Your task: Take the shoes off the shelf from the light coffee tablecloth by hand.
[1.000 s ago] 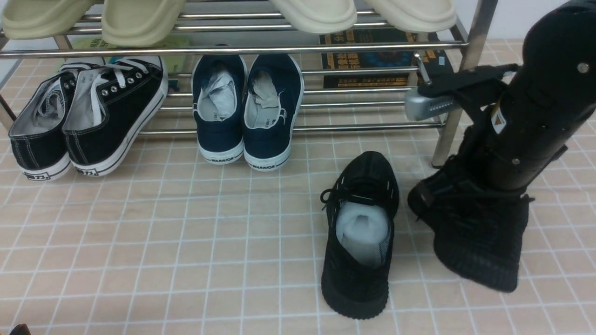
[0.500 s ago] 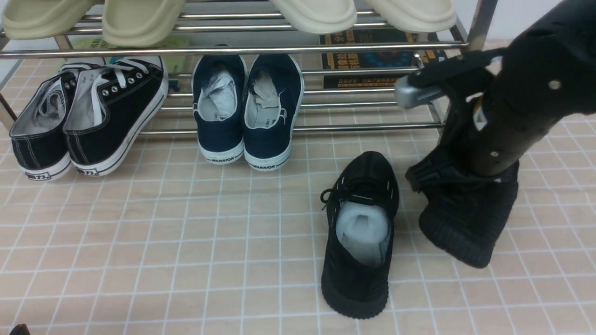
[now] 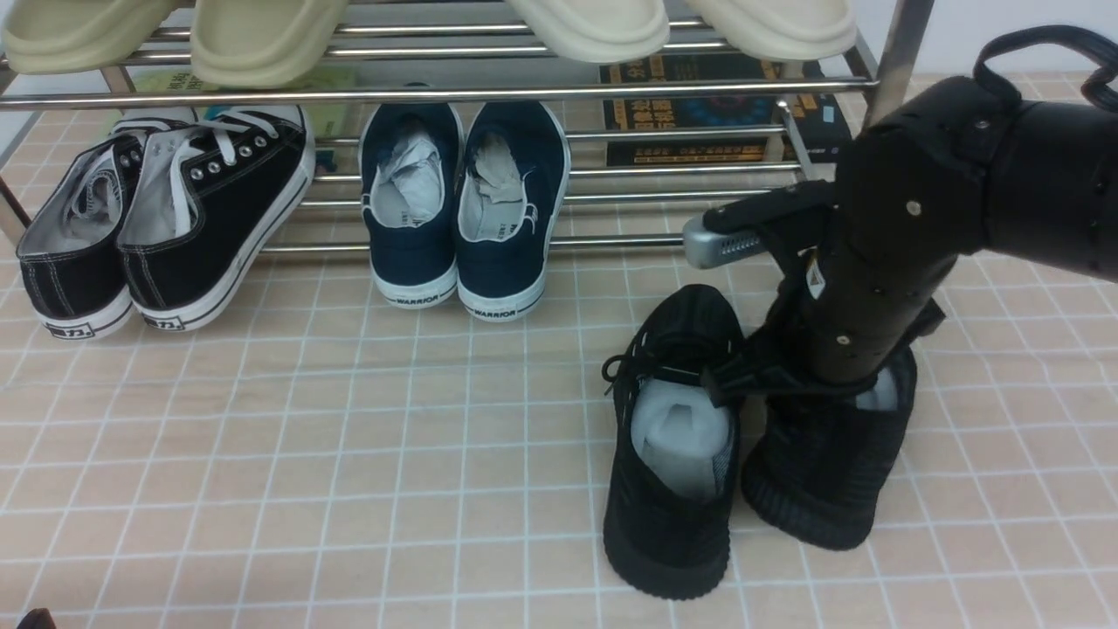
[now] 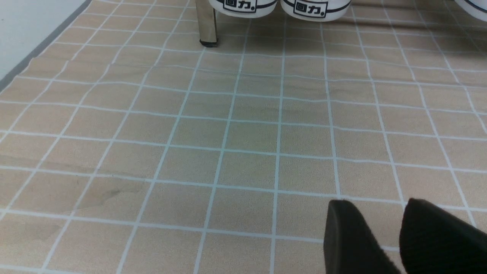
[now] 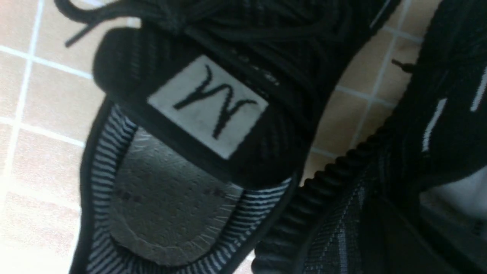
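One black knit shoe (image 3: 671, 454) lies on the light coffee tablecloth (image 3: 349, 437), heel toward me, white paper inside. The second shoe (image 3: 825, 463) stands close beside it on the right, heel low at the cloth. My right gripper (image 3: 830, 380) is shut on it, its fingers buried in the shoe's opening. In the right wrist view a white tongue label (image 5: 207, 104) and a grey insole show. The chrome shelf (image 3: 437, 92) stands behind. My left gripper (image 4: 376, 217) hovers over bare cloth, open, nothing between its fingers.
A navy white-soled pair (image 3: 463, 201) and a black canvas white-laced pair (image 3: 157, 227) lean on the shelf's lower bars. Cream slippers (image 3: 262, 35) sit on the upper tier. A dark printed box (image 3: 699, 114) lies behind. A shelf leg (image 4: 207, 23) stands ahead of the left gripper.
My right arm has swung left and down with the second shoe, from beside the shelf's right leg to right next to the first shoe. The first shoe has not moved.
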`<state>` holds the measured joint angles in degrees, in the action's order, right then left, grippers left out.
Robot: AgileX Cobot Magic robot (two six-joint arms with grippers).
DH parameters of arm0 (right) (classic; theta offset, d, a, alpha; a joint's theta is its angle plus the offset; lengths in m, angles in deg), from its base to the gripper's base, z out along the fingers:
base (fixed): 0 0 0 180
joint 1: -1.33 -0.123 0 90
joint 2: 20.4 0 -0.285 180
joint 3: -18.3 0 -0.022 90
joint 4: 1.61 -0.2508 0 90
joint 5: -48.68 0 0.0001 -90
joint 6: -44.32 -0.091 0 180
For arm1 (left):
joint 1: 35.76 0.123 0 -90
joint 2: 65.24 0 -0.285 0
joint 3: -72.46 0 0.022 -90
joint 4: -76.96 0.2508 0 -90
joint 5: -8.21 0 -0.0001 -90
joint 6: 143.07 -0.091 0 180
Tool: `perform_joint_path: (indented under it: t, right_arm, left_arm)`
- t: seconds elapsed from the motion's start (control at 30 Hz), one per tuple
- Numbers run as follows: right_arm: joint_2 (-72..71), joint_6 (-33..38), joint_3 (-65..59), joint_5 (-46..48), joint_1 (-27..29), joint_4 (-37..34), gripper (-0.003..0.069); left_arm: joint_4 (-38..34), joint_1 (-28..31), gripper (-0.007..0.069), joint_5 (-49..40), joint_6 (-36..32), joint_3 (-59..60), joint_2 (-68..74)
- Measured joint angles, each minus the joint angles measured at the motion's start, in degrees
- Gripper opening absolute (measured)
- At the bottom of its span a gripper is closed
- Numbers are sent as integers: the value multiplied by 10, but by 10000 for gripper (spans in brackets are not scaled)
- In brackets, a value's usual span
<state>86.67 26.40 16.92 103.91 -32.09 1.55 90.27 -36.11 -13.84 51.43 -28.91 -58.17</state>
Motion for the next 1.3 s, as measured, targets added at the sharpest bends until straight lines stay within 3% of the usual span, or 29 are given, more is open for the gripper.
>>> perform_joint_path:
  t: [0.2, 0.33, 0.53, 0.7, 0.87, 1.13, 1.3]
  right_arm:
    - [0, 0, 0, -2, 1, -8, 24]
    - [0, 0, 0, 11, 1, -15, 69]
    - [0, 3, 2, 61, 1, -27, 267]
    - [-9, 40, 23, 134, 2, -19, 325]
    - [-54, 69, 38, 142, 2, -10, 260]
    - [-226, 78, 40, 156, 2, 23, 14]
    - [-329, 78, 20, 161, 2, 31, -16]
  left_arm:
    - [0, 0, 239, 0, 0, 0, 0]
    - [0, 0, 239, 0, 0, 0, 0]
    - [2, 0, 239, 0, 0, 0, 0]
    - [4, 0, 239, 0, 0, 0, 0]
    - [4, 0, 239, 0, 0, 0, 0]
    - [4, 0, 239, -1, 0, 0, 0]
    - [4, 0, 239, -1, 0, 0, 0]
